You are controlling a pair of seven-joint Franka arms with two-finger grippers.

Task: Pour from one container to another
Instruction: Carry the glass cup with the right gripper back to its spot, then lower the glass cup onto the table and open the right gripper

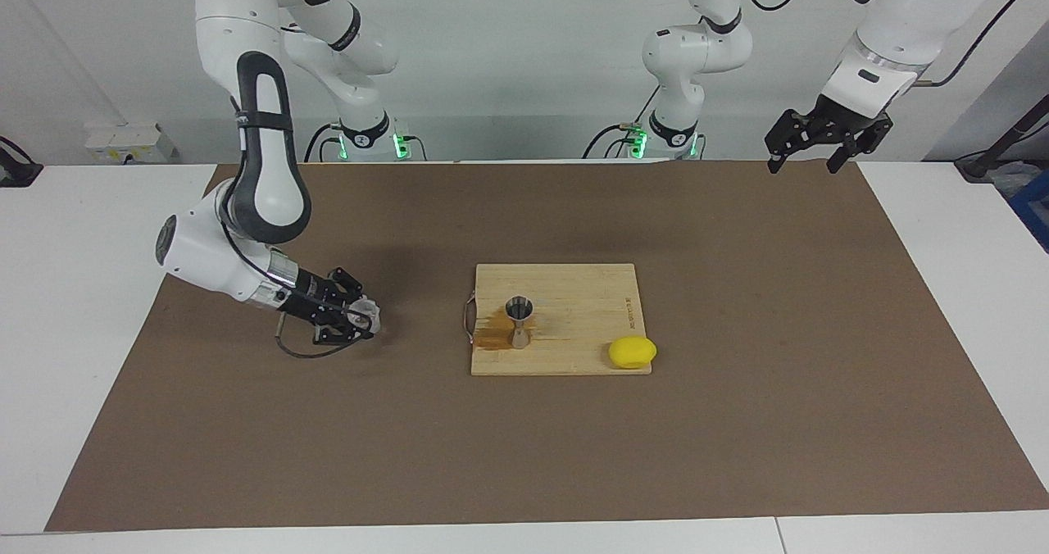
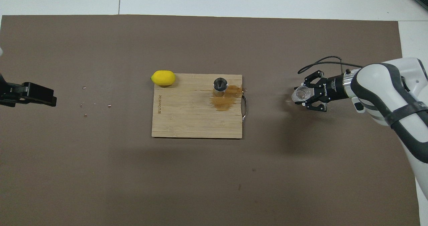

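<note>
The clear squat cup (image 1: 361,315) (image 2: 301,94) sits between the fingertips of my right gripper (image 1: 359,318) (image 2: 303,94), which is shut on it. It is held low over the brown mat with its mouth up, off the board toward the right arm's end of the table. It does not touch the mat. The metal jigger (image 1: 519,320) (image 2: 220,86) stands upright on the wooden cutting board (image 1: 574,308) (image 2: 187,119). My left gripper (image 1: 815,151) (image 2: 33,94) waits open and empty in the air at the left arm's end of the table.
A brown wet stain (image 1: 494,335) (image 2: 224,100) spreads on the board beside the jigger, near the board's metal handle (image 1: 469,318) (image 2: 245,107). A yellow lemon (image 1: 632,351) (image 2: 163,78) lies at a board corner. Small drops of liquid dot the mat (image 1: 737,374).
</note>
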